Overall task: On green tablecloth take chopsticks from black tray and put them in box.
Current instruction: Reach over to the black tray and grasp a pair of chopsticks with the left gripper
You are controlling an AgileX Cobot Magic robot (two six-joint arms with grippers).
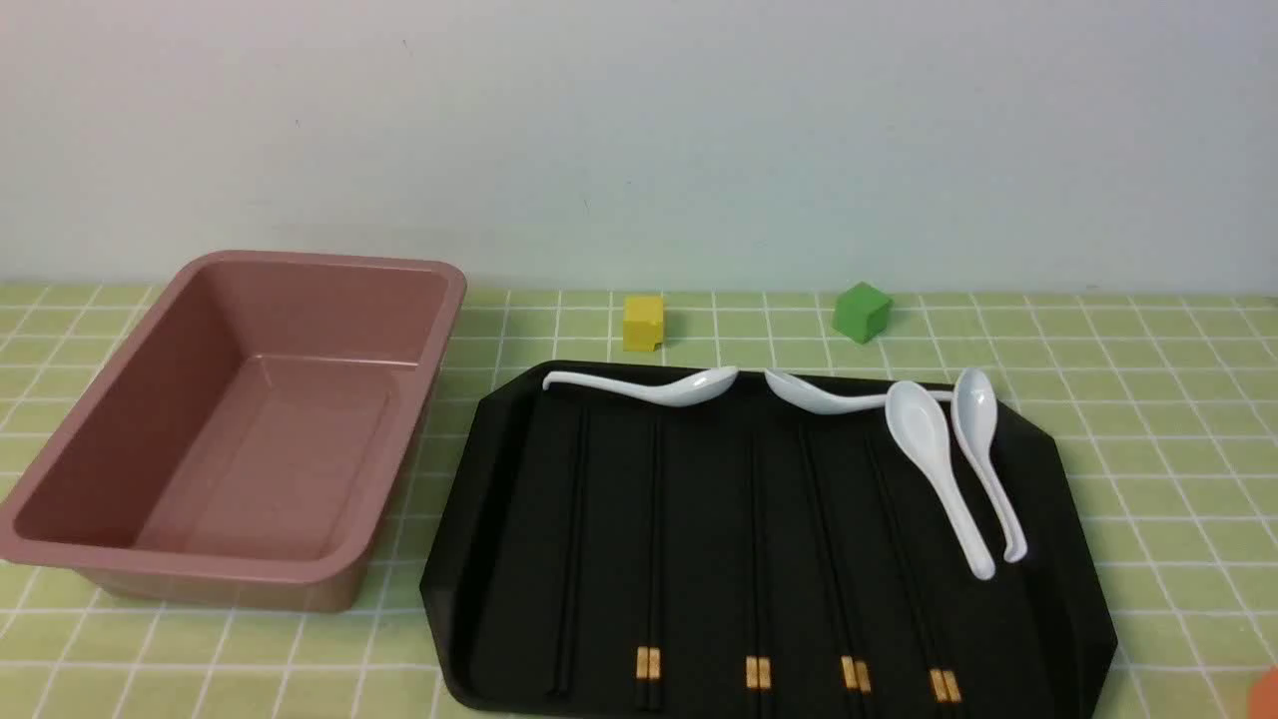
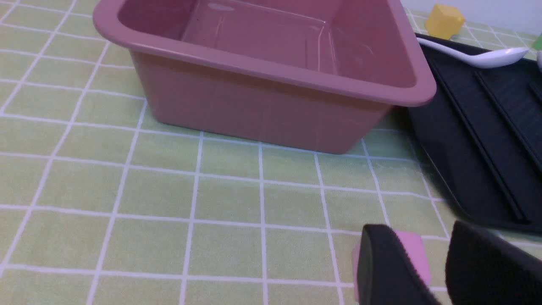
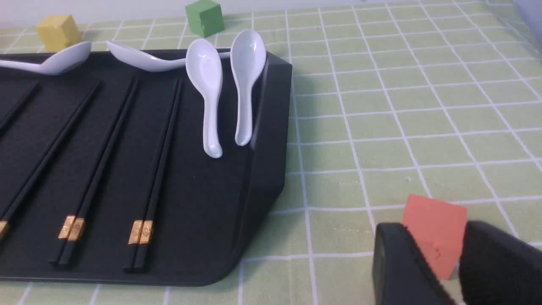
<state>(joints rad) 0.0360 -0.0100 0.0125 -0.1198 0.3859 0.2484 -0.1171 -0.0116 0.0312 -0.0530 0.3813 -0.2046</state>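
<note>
While the box [image 1: 200, 330] sits empty, no step looks done
The chopsticks [image 1: 571, 549] lie in the black tray [image 1: 451, 584]; left gripper [image 2: 423, 254] and right gripper [image 3: 436, 250] are spread, holding nothing

The left pincer [image 2: 417, 239] and the right pincer [image 3: 434, 239] each hang clear of the table, jaws parted and empty.

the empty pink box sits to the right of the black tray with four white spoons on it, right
No: the front view shows the box left of the black tray, not right. It is empty, and the tray does hold four white spoons.
</note>
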